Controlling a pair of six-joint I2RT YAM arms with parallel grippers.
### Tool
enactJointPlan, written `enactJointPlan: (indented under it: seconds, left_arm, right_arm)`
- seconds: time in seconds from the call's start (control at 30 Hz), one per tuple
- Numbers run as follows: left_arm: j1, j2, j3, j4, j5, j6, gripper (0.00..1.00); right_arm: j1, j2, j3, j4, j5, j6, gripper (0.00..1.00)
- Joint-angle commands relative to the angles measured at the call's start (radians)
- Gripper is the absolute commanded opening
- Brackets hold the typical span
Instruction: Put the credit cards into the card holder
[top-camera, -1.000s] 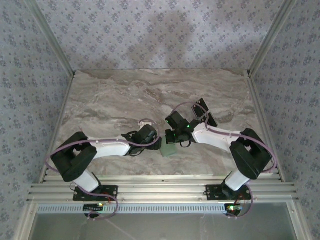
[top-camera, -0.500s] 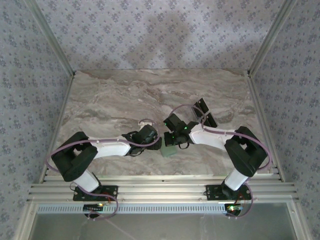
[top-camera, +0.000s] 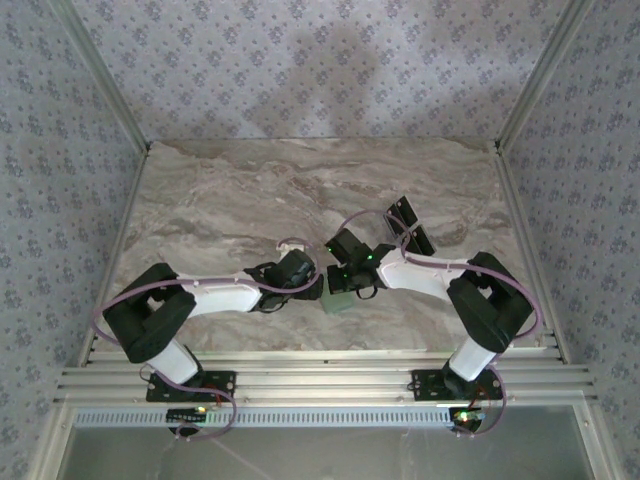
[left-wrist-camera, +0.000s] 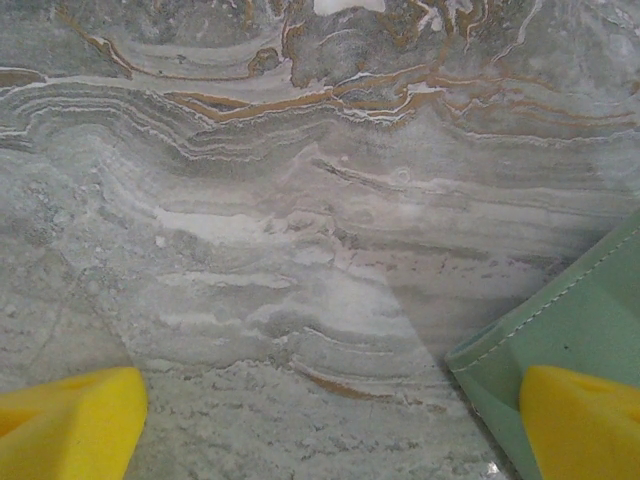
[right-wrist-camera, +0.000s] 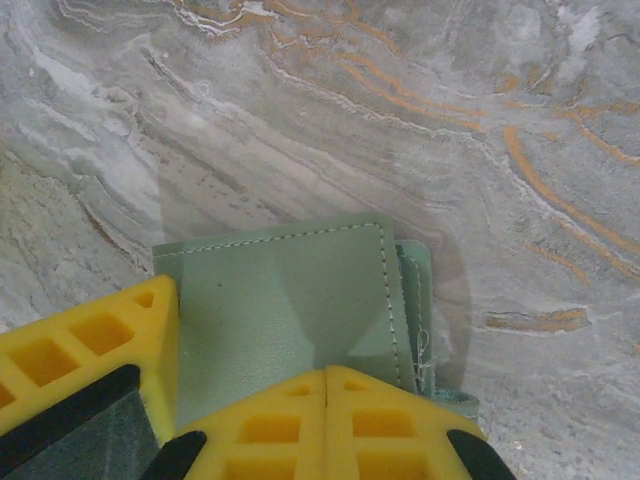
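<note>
The card holder (right-wrist-camera: 290, 300) is a pale green stitched pouch lying flat on the marble table; from above it shows as a small green patch (top-camera: 338, 301) between the two arms. My right gripper (right-wrist-camera: 328, 378) is shut, its yellow fingertips pressed together with nothing between them, right over the holder's near edge. My left gripper (left-wrist-camera: 330, 425) is open, and one yellow finger (left-wrist-camera: 585, 425) sits over a corner of the card holder (left-wrist-camera: 570, 320). A black box with compartments stands behind the right arm, partly crossed by its cable.
The marble table (top-camera: 230, 200) is bare across its far and left parts. Metal rails frame its sides and near edge. Both arm bases stand at the near edge, and the two wrists nearly meet at the table's middle.
The right arm has drawn its elbow in and its gripper has edged slightly left over the holder. The left arm has not moved.
</note>
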Motion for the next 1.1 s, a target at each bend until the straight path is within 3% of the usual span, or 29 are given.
enactJointPlan:
  seconds: [0.0,1.07]
  left_arm:
    - [0.006,0.043,0.006,0.022,0.041,-0.007,0.96]
    - [0.006,0.046,0.007,0.020,0.040,-0.006,0.96]
  right_arm:
    - [0.012,-0.033,0.014,-0.024,0.002,0.009,0.00]
    - [0.033,0.024,-0.037,0.018,-0.017,0.037,0.00]
